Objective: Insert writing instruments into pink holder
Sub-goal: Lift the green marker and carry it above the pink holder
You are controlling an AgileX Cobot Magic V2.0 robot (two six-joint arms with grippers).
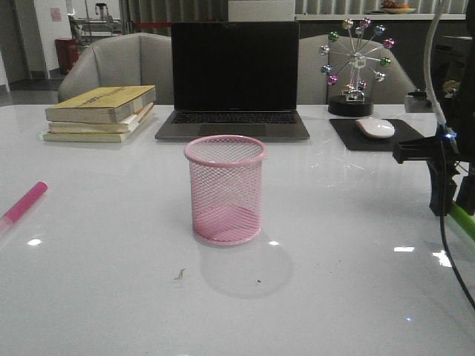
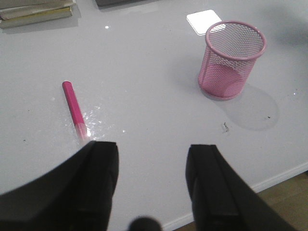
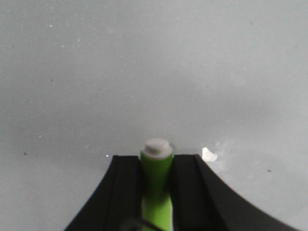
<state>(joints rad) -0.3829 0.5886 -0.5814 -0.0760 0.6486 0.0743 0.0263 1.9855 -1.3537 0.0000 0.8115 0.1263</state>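
The pink wire-mesh holder (image 1: 225,189) stands upright and empty in the middle of the table, also seen in the left wrist view (image 2: 232,60). The magenta marker (image 1: 24,204) lies flat near the table's left edge. In the left wrist view it (image 2: 74,108) lies just beyond my left gripper (image 2: 151,147), which is open with nothing between its fingers. My right gripper (image 3: 156,161) is shut on the lime green marker (image 3: 156,168), its whitish end poking out past the fingertips. In the front view a piece of green marker (image 1: 462,220) shows at the far right under the right arm.
A laptop (image 1: 234,78) stands behind the holder, with stacked books (image 1: 100,111) to its left. At the back right are a mouse (image 1: 376,127) on a black pad and a ferris-wheel ornament (image 1: 356,67). The table's near edge (image 2: 279,178) runs close to the left gripper.
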